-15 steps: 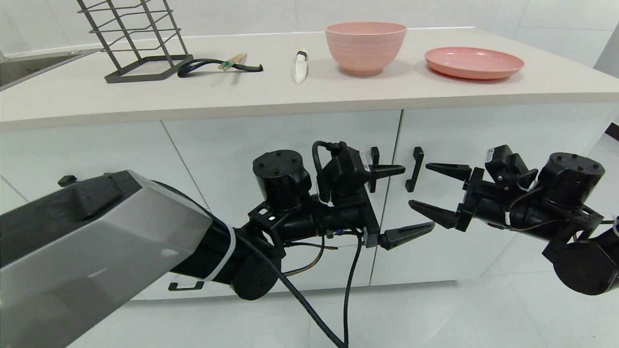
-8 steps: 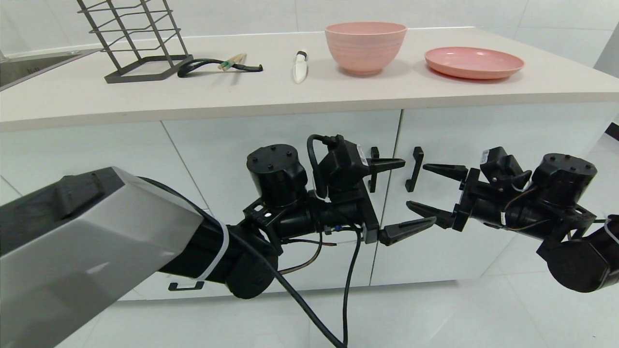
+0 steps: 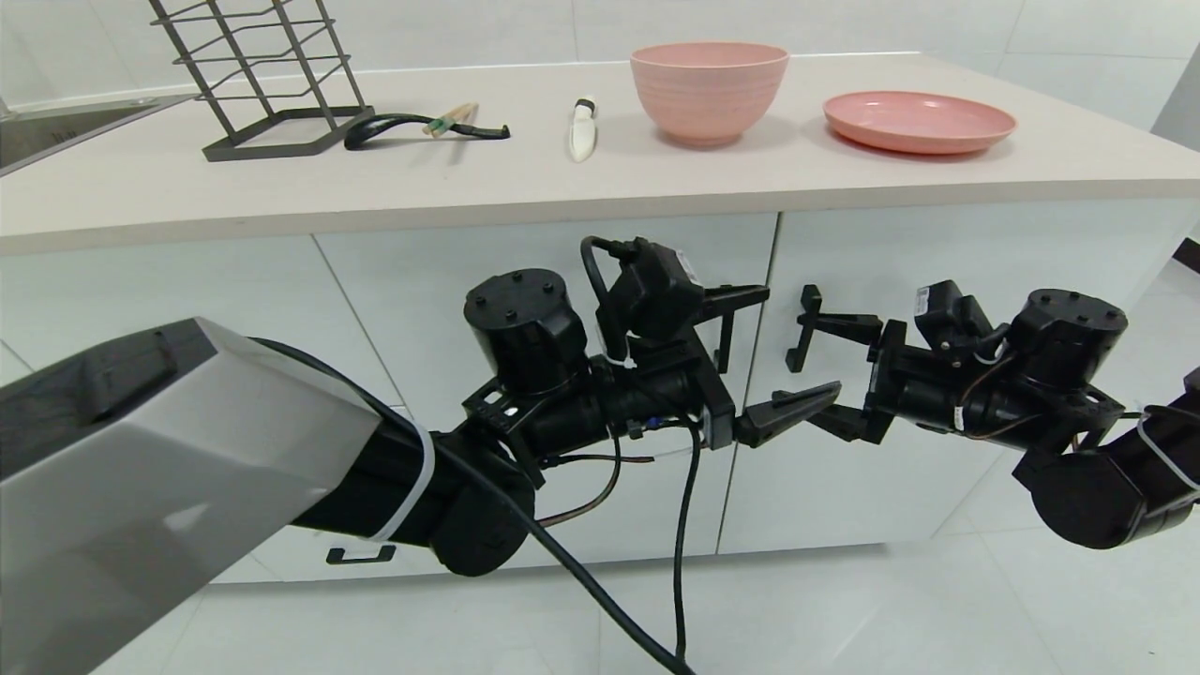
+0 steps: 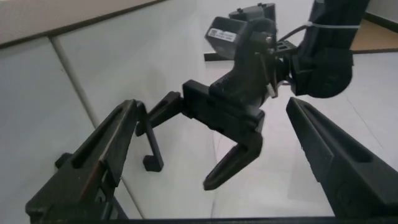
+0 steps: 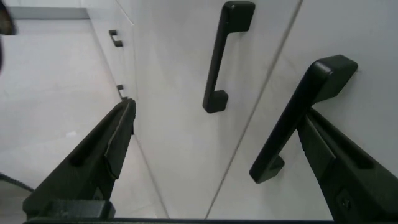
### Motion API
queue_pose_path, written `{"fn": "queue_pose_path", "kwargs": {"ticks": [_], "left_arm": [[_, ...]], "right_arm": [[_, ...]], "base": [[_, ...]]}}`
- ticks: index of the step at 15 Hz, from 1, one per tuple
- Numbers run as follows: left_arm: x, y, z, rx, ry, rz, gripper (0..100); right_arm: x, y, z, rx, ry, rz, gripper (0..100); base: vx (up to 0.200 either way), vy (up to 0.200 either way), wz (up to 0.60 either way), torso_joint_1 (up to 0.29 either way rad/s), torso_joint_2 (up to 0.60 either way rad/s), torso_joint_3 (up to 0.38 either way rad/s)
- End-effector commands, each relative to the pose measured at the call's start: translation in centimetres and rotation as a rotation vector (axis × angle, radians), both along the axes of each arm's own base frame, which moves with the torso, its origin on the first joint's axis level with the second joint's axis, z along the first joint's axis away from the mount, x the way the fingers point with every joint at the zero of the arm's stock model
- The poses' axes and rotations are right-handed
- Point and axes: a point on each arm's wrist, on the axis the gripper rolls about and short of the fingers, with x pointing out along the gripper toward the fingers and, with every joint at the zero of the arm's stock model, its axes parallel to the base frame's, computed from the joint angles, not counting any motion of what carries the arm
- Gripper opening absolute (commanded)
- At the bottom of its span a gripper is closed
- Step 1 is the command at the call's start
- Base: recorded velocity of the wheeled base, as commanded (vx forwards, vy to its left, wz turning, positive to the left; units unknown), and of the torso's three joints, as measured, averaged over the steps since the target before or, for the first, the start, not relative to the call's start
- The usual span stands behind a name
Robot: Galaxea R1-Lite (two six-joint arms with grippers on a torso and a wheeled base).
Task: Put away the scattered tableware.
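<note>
While both arms hang low in front of the white cabinet doors (image 3: 562, 272), the tableware lies scattered along the pale desk (image 3: 525, 192) above them. A deep pink bowl (image 3: 709, 89) with faint ridges round its wall stands upright towards the far edge. Well apart from it, on the robot's right, a shallow pink plate (image 3: 919, 120) of the same shade lies flat. Just left of the bowl lies a slim white utensil (image 3: 583, 133) with a dark tip at its far end. Further left, a black spoon (image 3: 394, 124) with a curved handle lies on the desk, and a pair of wooden chopsticks (image 3: 452, 119) with greenish ends rests across it. Beside these stands a dark wire rack (image 3: 267, 89), and the corner of a steel sink (image 3: 56, 127) sits at the desk's left end.

The left tool (image 3: 799, 342) has its fingers spread wide and holds nothing. Facing it, the right tool (image 3: 811, 370) is likewise spread apart and bare, its tips overlapping those of the left in the head view. Two black bar handles (image 5: 222, 59) stand on the doors just behind them; the right tool's upper finger crosses one handle, though contact cannot be judged.
</note>
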Motion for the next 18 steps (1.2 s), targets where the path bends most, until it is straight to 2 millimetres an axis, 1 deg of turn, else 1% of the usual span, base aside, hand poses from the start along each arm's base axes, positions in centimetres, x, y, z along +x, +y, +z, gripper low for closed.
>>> {"fn": "queue_pose_path", "kwargs": {"ticks": [1,3,5,7,10,12,14,16,18], "left_arm": [[0.0,0.0,0.4,-0.012,-0.002,0.012,100],[0.2,-0.1,0.7,-0.033,0.018,0.024,100],[0.4,-0.3,0.0,-0.024,0.029,0.024,100],[0.5,-0.9,-0.7,-0.025,0.029,0.011,100],[1.1,-2.0,-0.7,-0.042,0.009,0.0,100],[0.8,-2.9,-1.3,-0.039,0.012,-0.02,100],[0.1,-4.0,-1.8,-0.034,0.019,-0.051,100],[-0.2,-5.0,-1.7,-0.043,0.008,-0.07,100],[-0.3,-6.7,-1.2,-0.071,-0.022,-0.103,100]], "right_arm": [[-0.2,0.0,0.1,-0.005,-0.004,0.034,100],[-0.8,0.0,0.4,-0.009,-0.008,0.076,100],[-2.1,-0.3,0.1,-0.018,0.02,0.103,100],[-4.2,-0.8,0.1,-0.026,0.046,0.115,100],[-7.4,-1.6,0.8,-0.03,0.048,0.126,100],[-9.0,-2.2,0.5,-0.036,0.067,0.116,100],[-9.5,-2.9,0.3,-0.04,0.074,0.09,100],[-9.5,-3.0,0.1,-0.042,0.078,0.078,100],[-9.6,-3.1,-0.4,-0.048,0.094,0.058,100]], "base": [[0.0,0.0,0.0,0.0,0.0,0.0],[0.0,0.0,0.0,0.0,0.0,0.0],[0.0,0.0,0.0,0.0,0.0,0.0],[0.0,0.0,0.0,0.0,0.0,0.0],[0.0,0.0,0.0,0.0,0.0,0.0],[0.0,0.0,0.0,0.0,0.0,0.0],[0.0,0.0,0.0,0.0,0.0,0.0],[0.0,0.0,0.0,0.0,0.0,0.0],[0.0,0.0,0.0,0.0,0.0,0.0]]}}
